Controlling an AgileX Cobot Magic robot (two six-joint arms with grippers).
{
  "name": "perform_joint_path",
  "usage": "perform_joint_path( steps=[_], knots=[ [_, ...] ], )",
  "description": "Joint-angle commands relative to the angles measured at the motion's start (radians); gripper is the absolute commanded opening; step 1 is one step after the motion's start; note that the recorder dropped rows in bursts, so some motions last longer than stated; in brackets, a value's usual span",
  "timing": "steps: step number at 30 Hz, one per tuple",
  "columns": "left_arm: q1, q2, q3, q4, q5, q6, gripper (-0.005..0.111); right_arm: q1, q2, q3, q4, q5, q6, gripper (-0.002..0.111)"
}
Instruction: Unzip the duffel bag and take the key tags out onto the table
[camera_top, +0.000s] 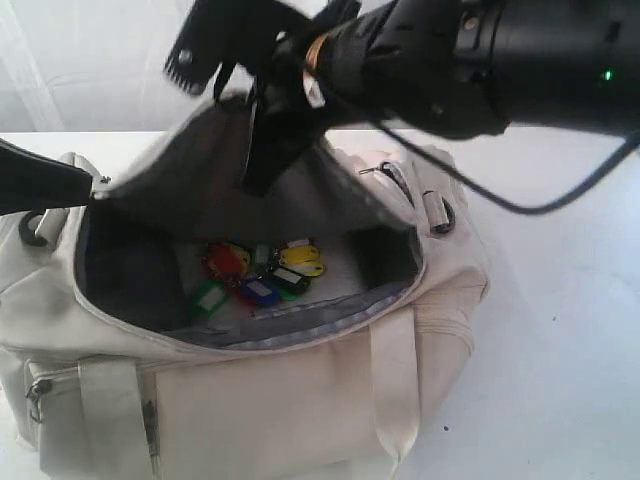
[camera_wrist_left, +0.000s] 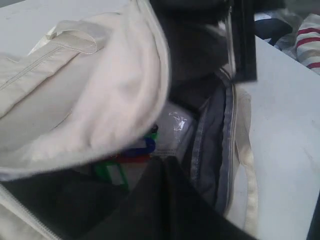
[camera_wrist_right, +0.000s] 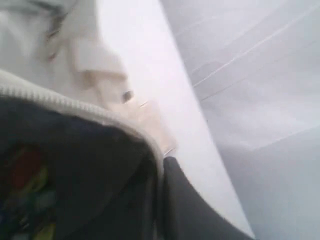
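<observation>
Above the bag's open mouth, the right gripper (camera_top: 265, 160) is pinched together on the top flap (camera_top: 190, 160) of the duffel bag (camera_top: 300, 400), lifting it. The left gripper (camera_top: 85, 188) is clamped on the flap's left end. The key tags (camera_top: 258, 272) lie on the bag's floor, not yet on the table (camera_top: 560, 330). Unzipping looks done. Next, one claw must let go, reach in and pinch the bunch.

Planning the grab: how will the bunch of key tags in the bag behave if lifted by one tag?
Probably floppy: the key tags lie fanned out in the duffel bag as separate pieces, so the rest would likely dangle and swing. They look small and thin, so likely light. Smooth faces might slip in a pinch.
</observation>
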Motion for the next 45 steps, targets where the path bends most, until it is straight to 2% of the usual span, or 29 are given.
perform_joint_path(
  steps=[1, 10, 12, 13, 14, 15, 16, 17, 20, 26, 29, 32, 38, 42, 45],
  knots=[
    [0.000, -0.007, 0.004, -0.024, 0.016, -0.008, 0.000, -0.139, 0.086, -0.125, -0.011, -0.130, 0.059, 0.000],
    [0.000, -0.007, 0.004, -0.033, 0.025, -0.029, 0.000, -0.263, 0.411, -0.446, -0.017, -0.158, 0.049, 0.000],
    [0.000, -0.007, 0.004, -0.033, 0.039, -0.029, 0.000, -0.267, 0.455, -0.488, -0.017, -0.146, 0.049, 0.014],
    [0.000, -0.007, 0.004, -0.033, 0.044, -0.029, 0.000, -0.267, 0.466, -0.503, -0.017, -0.115, 0.049, 0.031],
    [0.000, -0.007, 0.004, -0.033, 0.046, -0.029, 0.000, -0.267, 0.466, -0.508, -0.017, -0.110, 0.049, 0.043],
    [0.000, -0.007, 0.004, -0.033, 0.048, -0.029, 0.000, -0.267, 0.456, -0.521, -0.017, -0.110, 0.056, 0.068],
    [0.000, -0.007, 0.004, -0.033, 0.053, -0.029, 0.000, -0.267, 0.436, -0.532, -0.017, -0.110, 0.056, 0.081],
    [0.000, -0.007, 0.004, -0.033, 0.055, -0.029, 0.000, -0.265, 0.414, -0.536, -0.017, -0.105, 0.056, 0.085],
    [0.000, -0.007, 0.004, -0.033, 0.061, -0.029, 0.000, -0.265, 0.343, -0.536, -0.017, -0.055, 0.080, 0.077],
    [0.000, -0.007, 0.004, -0.037, 0.070, -0.029, 0.000, -0.265, 0.288, -0.536, -0.004, 0.335, 0.244, 0.055],
    [0.000, -0.007, 0.004, -0.039, 0.072, -0.029, 0.000, -0.263, 0.265, -0.534, 0.083, 0.479, 0.247, 0.045],
    [0.000, -0.007, 0.004, -0.039, 0.072, -0.029, 0.000, -0.263, 0.240, -0.534, 0.234, 0.551, 0.117, 0.029],
    [0.000, -0.007, 0.004, -0.046, 0.078, -0.029, 0.000, -0.263, 0.200, -0.532, 0.793, 0.727, -0.306, 0.000],
    [0.000, -0.007, 0.004, -0.046, 0.078, -0.029, 0.000, -0.263, 0.247, -0.532, 0.811, 0.741, -0.321, 0.000],
    [0.000, -0.007, 0.004, -0.046, 0.078, -0.029, 0.000, -0.263, 0.279, -0.532, 0.672, 0.711, -0.315, 0.000]
  ],
)
